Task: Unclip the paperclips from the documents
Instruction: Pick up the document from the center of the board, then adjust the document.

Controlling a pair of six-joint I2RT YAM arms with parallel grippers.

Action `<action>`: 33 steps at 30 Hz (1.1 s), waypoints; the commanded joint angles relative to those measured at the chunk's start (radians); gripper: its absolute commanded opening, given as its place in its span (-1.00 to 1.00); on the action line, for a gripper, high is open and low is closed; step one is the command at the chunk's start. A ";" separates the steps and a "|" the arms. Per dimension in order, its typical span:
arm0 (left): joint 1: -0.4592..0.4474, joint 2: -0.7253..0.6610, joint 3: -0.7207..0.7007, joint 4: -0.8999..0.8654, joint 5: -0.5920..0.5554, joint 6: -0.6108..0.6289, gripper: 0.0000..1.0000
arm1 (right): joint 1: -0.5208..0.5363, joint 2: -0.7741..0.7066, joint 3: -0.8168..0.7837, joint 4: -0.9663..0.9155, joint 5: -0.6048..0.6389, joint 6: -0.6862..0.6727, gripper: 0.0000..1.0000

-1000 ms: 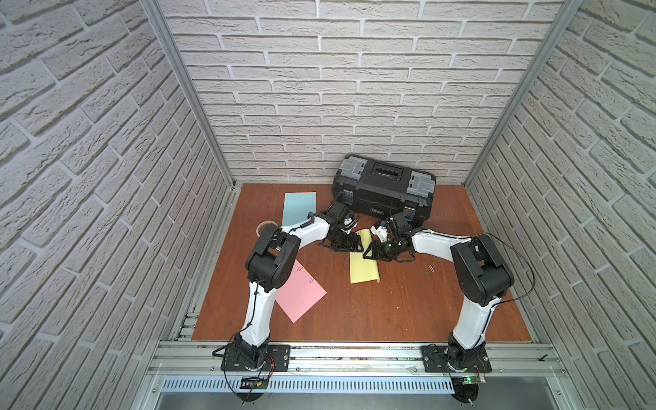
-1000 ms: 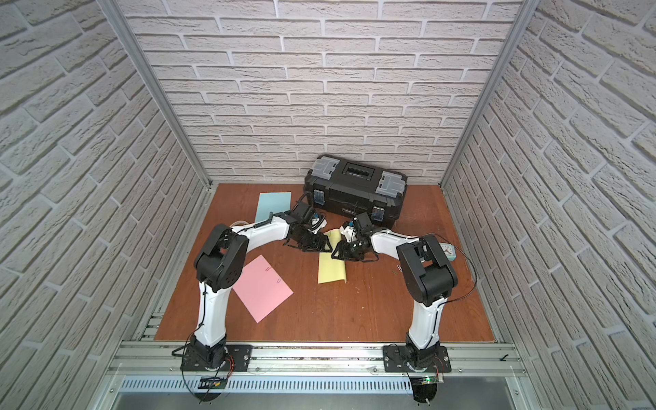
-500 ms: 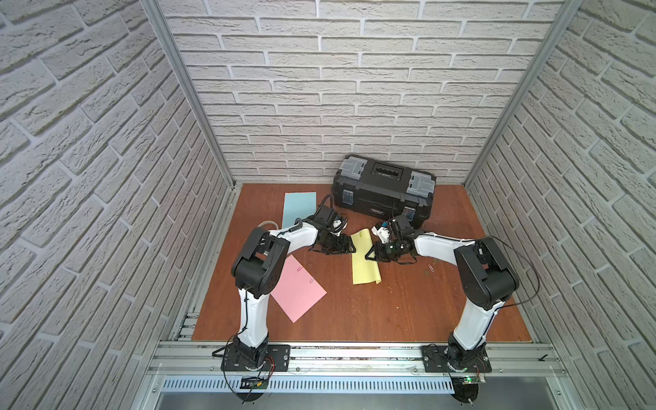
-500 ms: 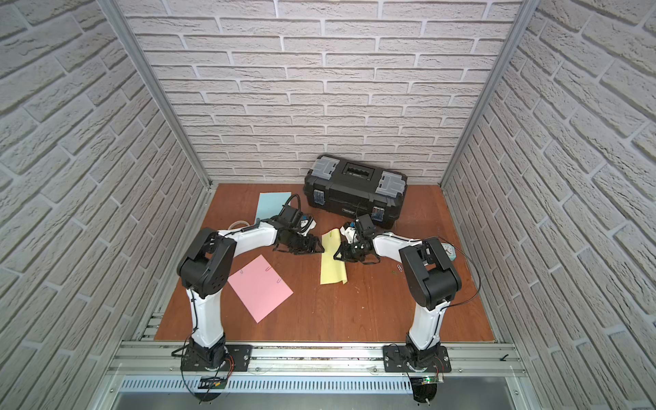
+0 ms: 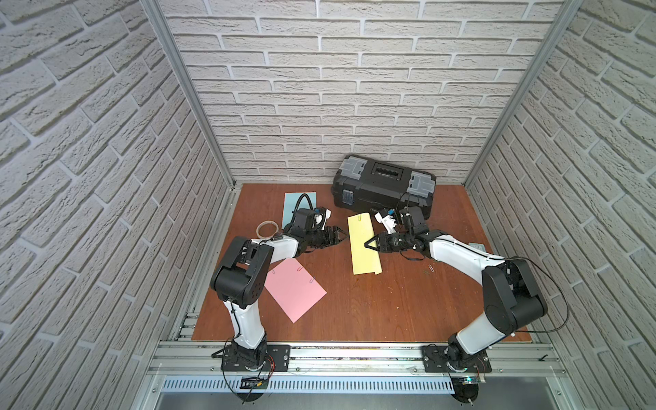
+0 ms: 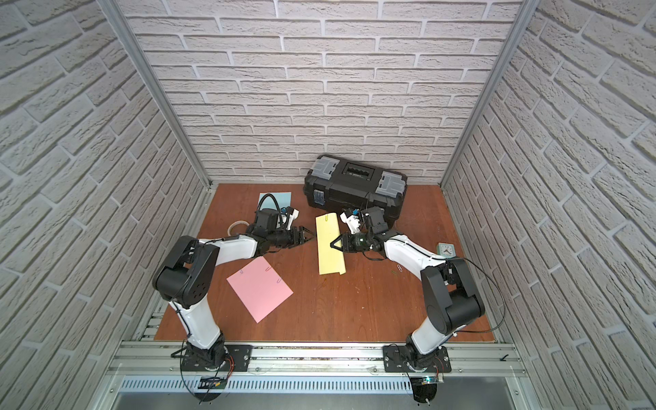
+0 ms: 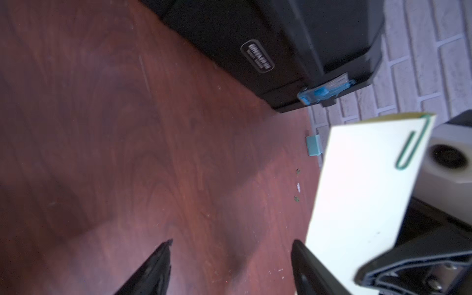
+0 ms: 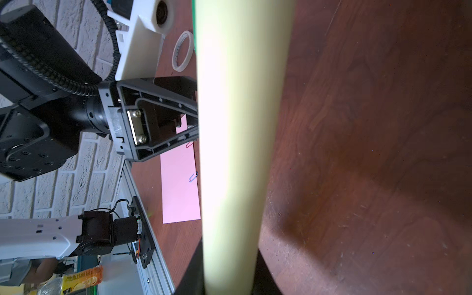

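Your right gripper (image 5: 367, 245) was clamped on the yellow document (image 5: 365, 261), lifted at mid-table, with a green paperclip (image 7: 411, 148) on its far edge. Your left gripper (image 5: 342, 237) hovered just left of it, jaws apart and empty. The pink document (image 5: 294, 287), near left, carried three paperclips (image 6: 268, 269) — the light blue document (image 5: 298, 202) lay far left, any clips hidden. A few loose paperclips (image 5: 430, 267) lay to the right, so the task looked partly done. The toolbox (image 5: 383, 184) badge (image 7: 258, 58) was too blurred to read.
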 commanded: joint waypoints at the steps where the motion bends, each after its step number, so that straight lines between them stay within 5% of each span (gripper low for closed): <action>1: 0.003 -0.014 -0.013 0.236 0.086 -0.070 0.49 | -0.003 -0.022 -0.026 0.060 -0.056 0.027 -0.57; 33: 0.018 0.003 -0.024 0.365 0.148 -0.163 0.41 | -0.048 -0.022 -0.054 0.144 -0.098 0.085 -0.60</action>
